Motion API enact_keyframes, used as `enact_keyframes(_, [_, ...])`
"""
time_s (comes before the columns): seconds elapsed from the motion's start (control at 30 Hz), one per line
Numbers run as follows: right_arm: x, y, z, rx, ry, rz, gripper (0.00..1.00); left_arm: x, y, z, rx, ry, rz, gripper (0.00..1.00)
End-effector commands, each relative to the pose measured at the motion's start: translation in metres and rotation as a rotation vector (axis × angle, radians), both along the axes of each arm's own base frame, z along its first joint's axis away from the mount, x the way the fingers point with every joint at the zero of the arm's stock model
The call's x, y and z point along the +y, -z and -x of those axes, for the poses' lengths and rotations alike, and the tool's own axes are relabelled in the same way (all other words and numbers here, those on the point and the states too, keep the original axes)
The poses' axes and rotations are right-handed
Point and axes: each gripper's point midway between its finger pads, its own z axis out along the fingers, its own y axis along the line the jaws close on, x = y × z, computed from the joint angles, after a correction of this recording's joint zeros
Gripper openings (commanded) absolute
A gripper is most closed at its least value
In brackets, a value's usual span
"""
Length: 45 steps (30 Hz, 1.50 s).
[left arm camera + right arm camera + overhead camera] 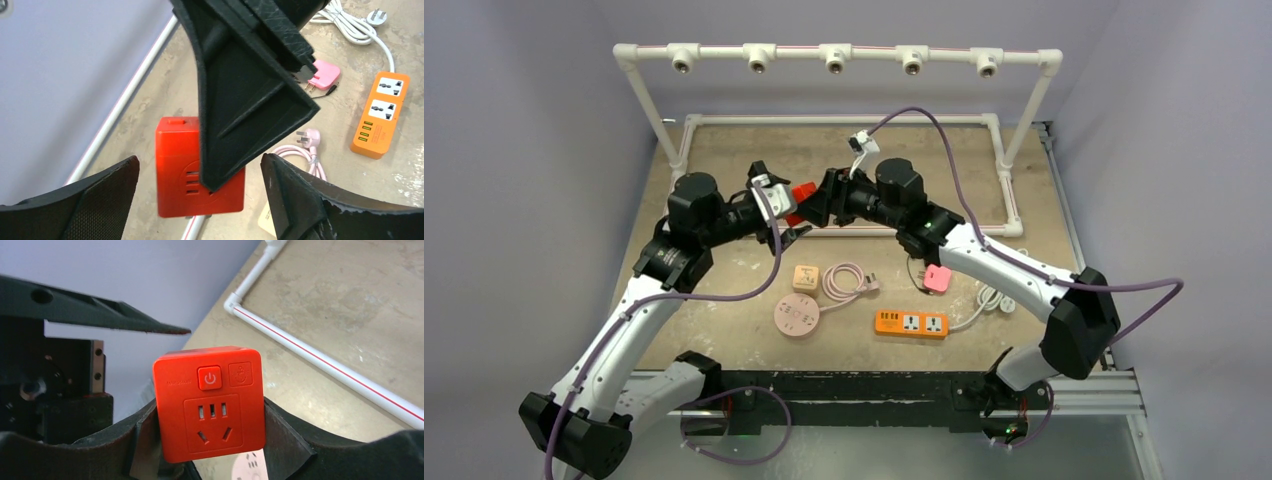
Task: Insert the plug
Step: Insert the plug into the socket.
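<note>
Right gripper clamps the red socket cube by its sides, in the air above the far middle of the table. Left gripper gapes wide, clear of it. This looks like a handover. The socket face looks toward the right wrist, button uppermost; the cube is near-square, with no long axis. Its pins are hidden. Next, it needs carrying to the near orange power strip, pins lined up.

There is one red plastic cube socket, one small beige cube socket, one round pink socket disc, one orange rectangular power strip and one bright pink cube plug adapter. Two coiled cables show: a pale pink cable and a white cable. There are also two black-and-white robot arms and one white pipe frame with five tee fittings.
</note>
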Motion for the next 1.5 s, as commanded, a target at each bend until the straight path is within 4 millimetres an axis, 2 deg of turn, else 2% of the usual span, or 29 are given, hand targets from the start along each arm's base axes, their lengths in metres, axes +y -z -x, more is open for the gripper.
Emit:
enact_keyframes(0.0, [-0.025,-0.022,0.006,-0.137,0.029,0.090,0.06,0.007,0.008,0.002,0.069,-0.065,0.022,0.92])
enact_keyframes(0.07, [-0.041,-0.001,0.010,-0.120,0.040,0.208,0.05,0.015,0.025,-0.005,0.117,-0.128,-0.021,0.94])
enact_keyframes(0.17, [-0.062,0.020,0.021,-0.118,0.037,0.320,0.03,0.026,0.050,-0.011,0.188,-0.203,-0.080,0.97])
enact_keyframes(0.27, [-0.079,0.029,0.031,-0.123,0.046,0.356,0.03,0.030,0.087,-0.005,0.241,-0.181,-0.160,0.98])
enact_keyframes(0.4, [-0.085,0.051,0.049,-0.101,-0.004,0.398,0.00,0.033,0.126,0.004,0.280,-0.128,-0.252,0.99])
enact_keyframes(0.53, [-0.074,0.081,0.080,-0.086,-0.063,0.463,0.00,0.043,0.154,0.010,0.346,-0.139,-0.327,0.99])
enact_keyframes(0.67, [-0.059,0.103,0.108,-0.079,-0.130,0.502,0.00,0.053,0.166,0.013,0.345,-0.171,-0.362,0.99])
enact_keyframes(0.83, [-0.046,0.111,0.119,-0.111,-0.159,0.492,0.00,0.061,0.177,0.015,0.396,-0.213,-0.382,0.99])
enact_keyframes(0.97, [-0.029,0.122,0.127,-0.144,-0.199,0.510,0.00,0.064,0.196,0.025,0.483,-0.210,-0.385,0.99])
enact_keyframes(1.07, [-0.020,0.133,0.129,-0.162,-0.228,0.536,0.00,0.070,0.208,0.026,0.490,-0.230,-0.417,0.99])
enact_keyframes(1.27, [-0.010,0.142,0.123,-0.215,-0.246,0.579,0.00,0.080,0.217,0.012,0.473,-0.304,-0.443,0.99])
enact_keyframes(1.47, [-0.005,0.149,0.118,-0.266,-0.271,0.618,0.00,0.074,0.229,0.011,0.546,-0.314,-0.423,0.99])
